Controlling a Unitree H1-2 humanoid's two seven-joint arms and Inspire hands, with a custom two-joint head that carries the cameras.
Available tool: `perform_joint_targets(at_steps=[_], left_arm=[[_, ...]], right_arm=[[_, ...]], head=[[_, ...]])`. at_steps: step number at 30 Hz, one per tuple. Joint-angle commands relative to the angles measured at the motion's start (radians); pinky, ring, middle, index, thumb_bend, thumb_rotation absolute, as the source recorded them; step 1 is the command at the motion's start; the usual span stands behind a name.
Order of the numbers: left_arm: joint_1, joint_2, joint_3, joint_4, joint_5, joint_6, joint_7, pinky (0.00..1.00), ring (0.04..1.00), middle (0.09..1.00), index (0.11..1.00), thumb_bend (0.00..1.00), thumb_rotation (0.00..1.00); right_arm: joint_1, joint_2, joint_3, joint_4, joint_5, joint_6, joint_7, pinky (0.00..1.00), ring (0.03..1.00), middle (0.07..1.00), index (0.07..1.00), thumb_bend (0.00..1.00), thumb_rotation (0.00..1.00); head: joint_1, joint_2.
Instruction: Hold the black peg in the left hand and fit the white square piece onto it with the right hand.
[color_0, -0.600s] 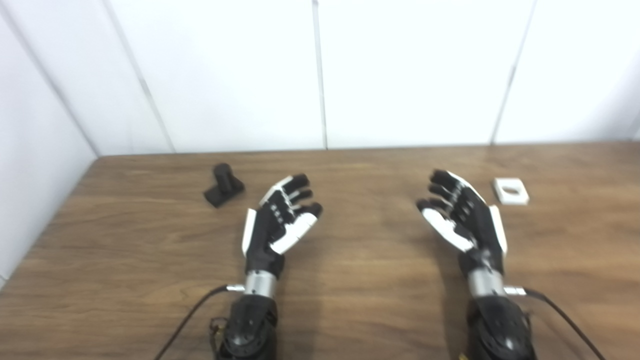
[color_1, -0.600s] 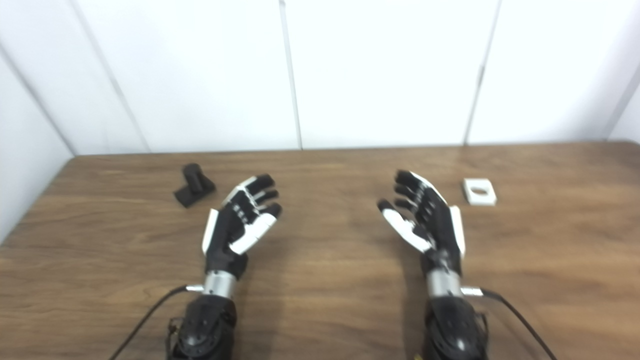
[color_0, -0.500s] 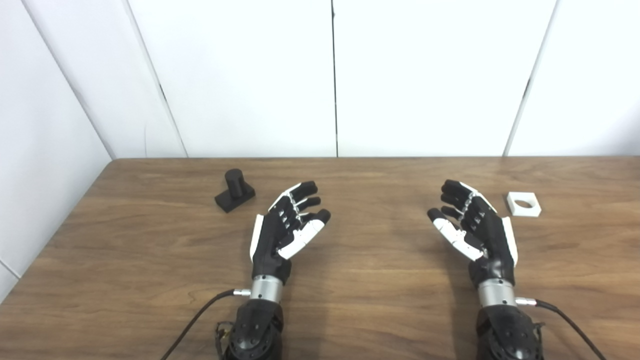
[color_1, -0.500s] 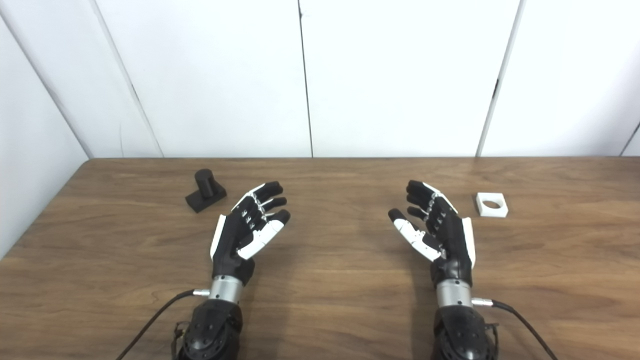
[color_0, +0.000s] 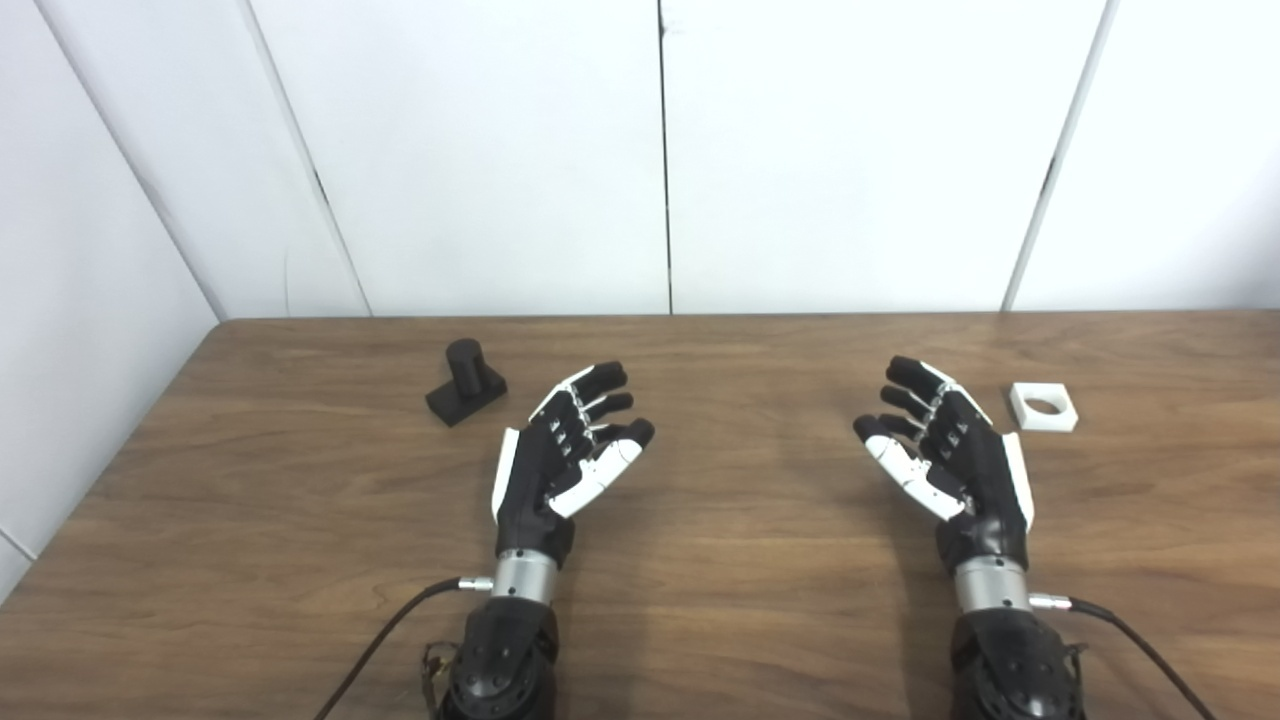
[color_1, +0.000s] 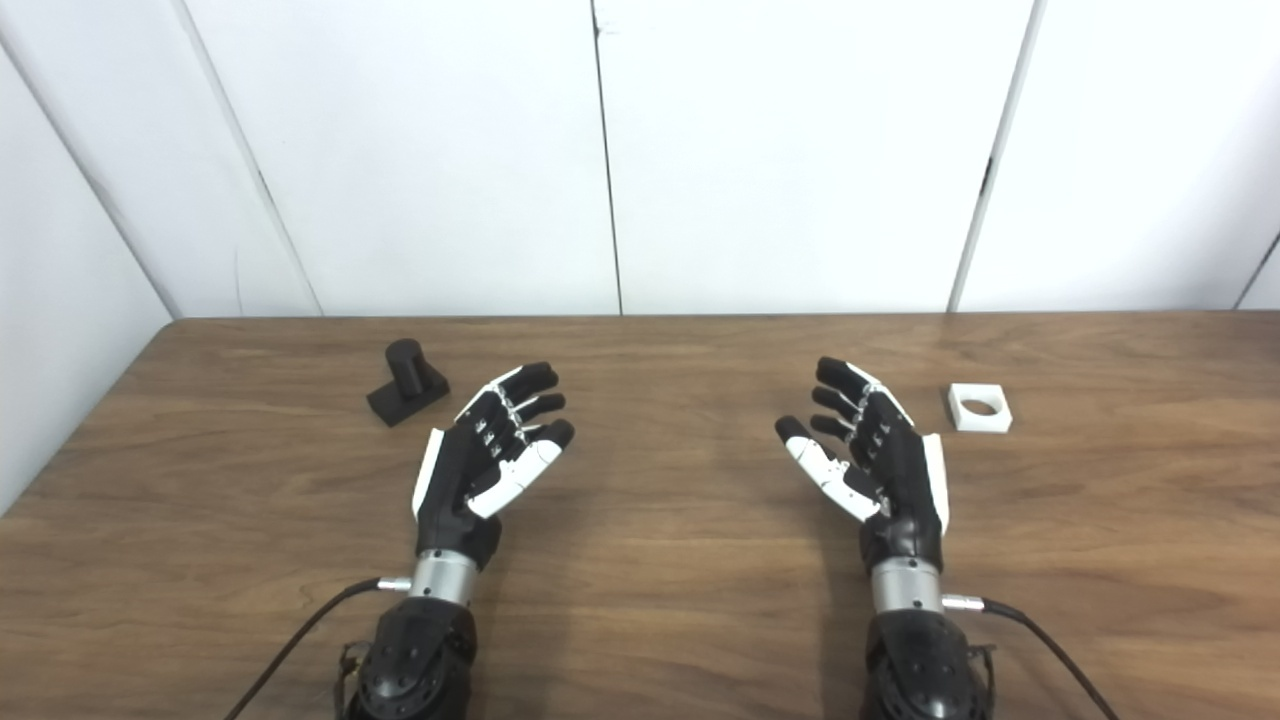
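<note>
Hands at rest above the desk, palms turned inward, fingers spread and empty. Nearest the viewer, both forearms enter from the bottom edge with a cable trailing from each wrist. Taking the left hand as the landmark, the right hand sits well apart to its right at about the same depth, likewise wide and holding nothing.

Beyond and to the left of the left hand stands the black peg, near but not touching: a short upright cylinder on a flat base, long axis vertical, the base set obliquely to the desk edge. The left hand is clearly the nearer to it, and its fingertips point up and to the right, away from the peg rather than at it; a reach would likely call for a swing outward and forward.

Far to the right of the left hand, past the right hand and slightly beyond it, the white square piece lies flat, its round hole facing up, just beside that hand's outer edge and apart from it. Neither part is yet grasped; the task appears to be at its start.
</note>
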Motion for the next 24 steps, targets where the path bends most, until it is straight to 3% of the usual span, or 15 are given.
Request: perform_joint_targets(at_steps=[1,6,12,15,21,24], left_arm=[[-0.007,0.007,0.000,0.002,0.023,-0.034,0.012,0.60,0.734,0.781,0.730,0.75,0.28],[-0.012,-0.016,-0.008,0.027,0.033,-0.046,0.019,0.60,0.732,0.779,0.724,0.74,0.28],[-0.015,-0.022,-0.010,0.031,0.037,-0.048,0.029,0.61,0.723,0.772,0.711,0.72,0.25],[-0.015,-0.017,-0.011,0.026,0.071,-0.047,0.051,0.65,0.731,0.767,0.711,0.72,0.23],[-0.023,0.017,-0.020,-0.040,0.208,0.009,0.106,0.60,0.719,0.775,0.720,0.71,0.16],[-0.038,0.074,-0.027,-0.124,0.317,0.106,0.100,0.59,0.737,0.799,0.724,0.72,0.19]], right_arm=[[-0.015,-0.004,-0.002,-0.001,-0.002,-0.040,0.001,0.70,0.777,0.803,0.751,0.62,0.20],[-0.015,-0.031,-0.015,0.015,0.027,-0.059,0.024,0.71,0.790,0.817,0.764,0.60,0.17],[-0.022,-0.034,-0.023,0.024,0.080,-0.063,0.049,0.75,0.812,0.827,0.765,0.61,0.10],[-0.023,-0.039,-0.018,0.027,0.051,-0.073,0.040,0.72,0.793,0.816,0.760,0.62,0.13],[-0.024,-0.041,-0.022,0.021,0.064,-0.075,0.048,0.71,0.787,0.818,0.759,0.61,0.14],[-0.028,-0.049,-0.026,0.028,0.048,-0.076,0.041,0.70,0.783,0.816,0.763,0.61,0.16]], head=[[0.029,-0.005],[0.106,-0.023],[0.098,-0.023],[0.098,-0.023],[0.098,-0.023],[0.098,-0.023]])
